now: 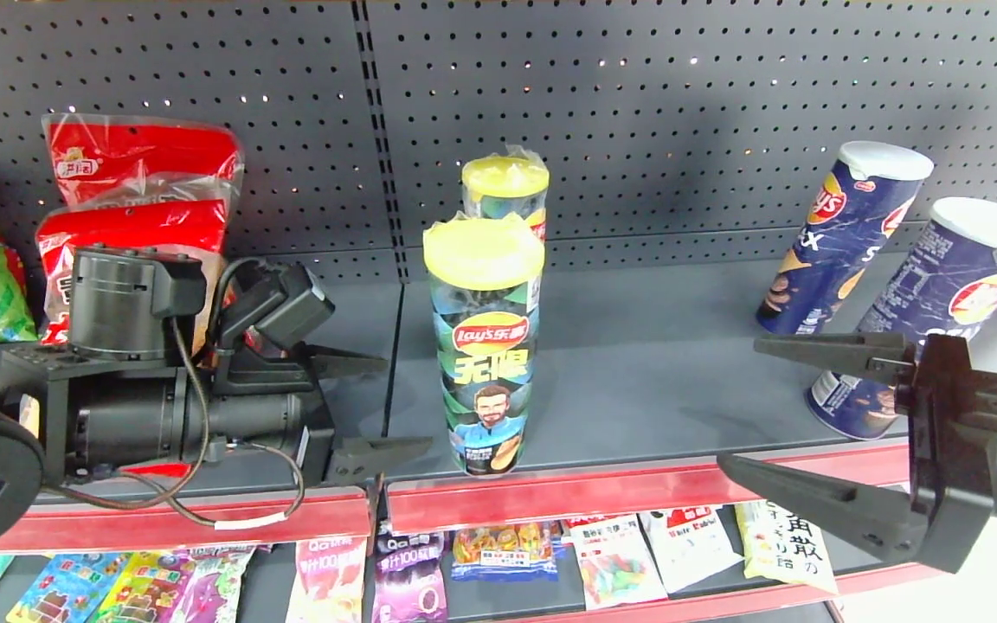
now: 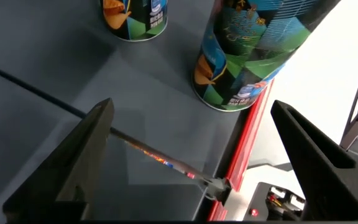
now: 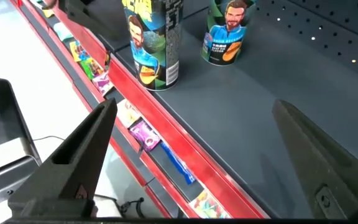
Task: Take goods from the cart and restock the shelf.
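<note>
Left hand [image 1: 403, 402] and right hand [image 1: 741, 404] hang spread and empty either side of the can [image 1: 485, 346] standing at the front lip of the shelf [image 1: 637, 381], so that can looks still to be dealt with and the next move calls for bringing the left hand in toward it.

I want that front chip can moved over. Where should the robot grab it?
Probably best: grip the front can around its round middle, from the robot's left, where the open left gripper sits level with it. It stands upright, with the back can close behind.
</note>
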Tool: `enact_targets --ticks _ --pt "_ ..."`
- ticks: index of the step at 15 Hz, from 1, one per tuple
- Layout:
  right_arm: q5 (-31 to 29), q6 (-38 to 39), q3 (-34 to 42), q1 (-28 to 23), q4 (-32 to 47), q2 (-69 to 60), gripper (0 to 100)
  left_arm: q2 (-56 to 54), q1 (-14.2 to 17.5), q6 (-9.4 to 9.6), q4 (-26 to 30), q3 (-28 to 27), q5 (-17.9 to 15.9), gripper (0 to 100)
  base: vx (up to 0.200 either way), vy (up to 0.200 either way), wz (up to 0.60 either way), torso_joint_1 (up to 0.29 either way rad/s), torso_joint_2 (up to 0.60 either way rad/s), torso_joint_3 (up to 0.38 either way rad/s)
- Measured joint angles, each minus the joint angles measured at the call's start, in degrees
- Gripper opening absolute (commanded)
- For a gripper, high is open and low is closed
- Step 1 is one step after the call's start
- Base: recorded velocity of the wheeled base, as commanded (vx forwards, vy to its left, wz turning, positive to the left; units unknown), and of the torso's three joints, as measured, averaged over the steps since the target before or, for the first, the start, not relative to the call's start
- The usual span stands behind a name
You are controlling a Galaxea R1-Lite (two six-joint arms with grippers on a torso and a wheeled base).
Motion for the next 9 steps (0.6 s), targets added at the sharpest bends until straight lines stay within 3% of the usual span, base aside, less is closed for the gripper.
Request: enact_targets --ticks 9 --pt "0.0 0.1 -0.1 -0.3 0.0 -0.8 100 3.5 -0.9 0.01 -3.2 -1.3 0.4 100 0.0 0.0 0.0 0.0 0.0 0.0"
